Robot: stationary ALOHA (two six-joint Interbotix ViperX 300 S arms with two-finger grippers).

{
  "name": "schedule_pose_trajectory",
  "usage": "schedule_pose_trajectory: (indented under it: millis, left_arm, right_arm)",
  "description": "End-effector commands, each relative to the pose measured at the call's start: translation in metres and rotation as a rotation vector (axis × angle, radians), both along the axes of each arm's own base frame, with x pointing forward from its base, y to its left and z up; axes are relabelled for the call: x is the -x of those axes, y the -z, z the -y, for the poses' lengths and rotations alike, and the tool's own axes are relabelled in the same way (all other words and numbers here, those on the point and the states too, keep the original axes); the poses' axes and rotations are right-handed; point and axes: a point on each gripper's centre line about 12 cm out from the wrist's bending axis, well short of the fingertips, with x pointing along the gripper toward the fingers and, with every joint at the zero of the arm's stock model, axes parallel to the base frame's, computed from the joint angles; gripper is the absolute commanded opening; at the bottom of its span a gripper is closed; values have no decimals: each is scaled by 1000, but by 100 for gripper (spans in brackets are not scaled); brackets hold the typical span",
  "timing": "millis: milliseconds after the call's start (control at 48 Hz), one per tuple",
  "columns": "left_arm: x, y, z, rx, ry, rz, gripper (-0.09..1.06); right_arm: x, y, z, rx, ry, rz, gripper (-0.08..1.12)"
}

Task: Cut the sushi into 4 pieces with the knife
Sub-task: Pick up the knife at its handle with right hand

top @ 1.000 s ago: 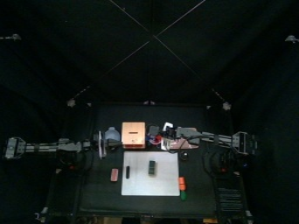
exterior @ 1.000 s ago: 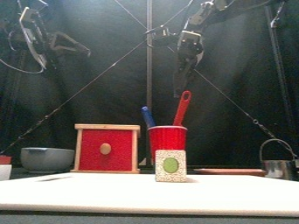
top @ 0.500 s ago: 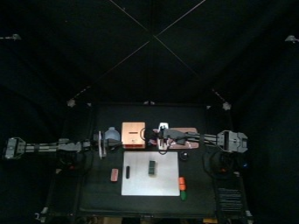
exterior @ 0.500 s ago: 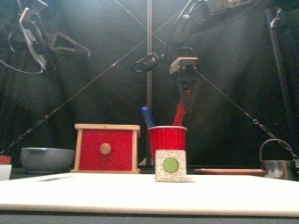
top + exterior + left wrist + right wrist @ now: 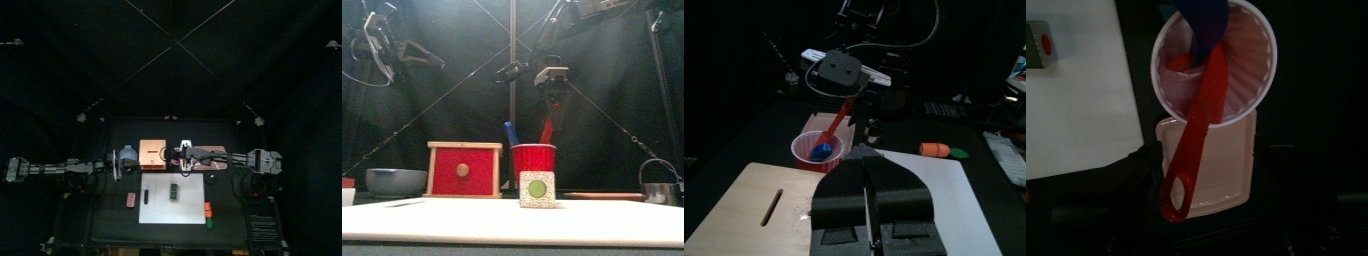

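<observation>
Up front, the red knife [image 5: 549, 128] stands handle-up in the red cup [image 5: 533, 160], next to the blue knife [image 5: 510, 132]. The right gripper [image 5: 552, 100] hangs at the top of the red handle. I think the job now is to pull that knife out. The sushi roll [image 5: 537, 188] stands on the white board [image 5: 513, 222], just in front of the cup, all in one piece. The wooden box [image 5: 464, 170] sits beside the cup.

From the left wrist, the left gripper [image 5: 867, 170] has its fingers pressed together on nothing, held high and well apart from the sushi.

From the right wrist, the red handle runs down over the pink tray [image 5: 1233, 150], but I cannot tell if the right fingers pinch it.

From the top, a toy carrot [image 5: 210, 210] lies on the worktop just beside the board, out of the way.

A crooked pull could tip the cup onto the sushi, or drag the blue knife out too. A weak pinch could drop the knife
</observation>
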Motion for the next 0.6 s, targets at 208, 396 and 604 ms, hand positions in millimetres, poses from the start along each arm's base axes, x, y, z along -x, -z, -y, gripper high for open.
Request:
schedule_pose_trajectory:
  millis: [208, 396, 604]
  left_arm:
    - [0, -2, -2, 1, -9, 11, 6]
    - [0, -2, -3, -5, -14, 8, 6]
    - [1, -1, -5, -7, -24, 6, 6]
  right_arm:
    - [-8, -9, 4, 0, -3, 24, 63]
    - [-8, -11, 6, 1, 0, 24, 39]
    - [-11, -27, 6, -3, 8, 49, 24]
